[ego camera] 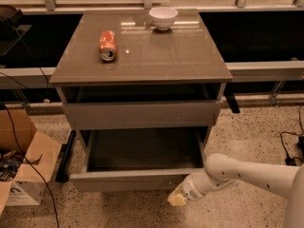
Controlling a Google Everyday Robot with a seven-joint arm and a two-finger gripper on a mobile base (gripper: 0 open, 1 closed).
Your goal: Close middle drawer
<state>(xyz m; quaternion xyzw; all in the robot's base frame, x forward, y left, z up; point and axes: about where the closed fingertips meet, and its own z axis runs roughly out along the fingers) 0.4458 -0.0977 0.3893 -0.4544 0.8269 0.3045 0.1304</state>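
The tool [178,199], its opening impossible to tell, is being held at lower right just beside the front of the middle drawer [123,180], standing far out at lower centre, where a straight, centred push is being advised.

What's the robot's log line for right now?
goal: close middle drawer | state: pulled out | gripper: by its front panel, right end | cabinet top: can, bowl

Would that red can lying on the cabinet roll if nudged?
Probably: the can lies on its side on the glossy cabinet top, so a sideways nudge should roll it. Being a small drink can, it is likely light. The gripper is low by the pulled-out drawer's front, nowhere near.
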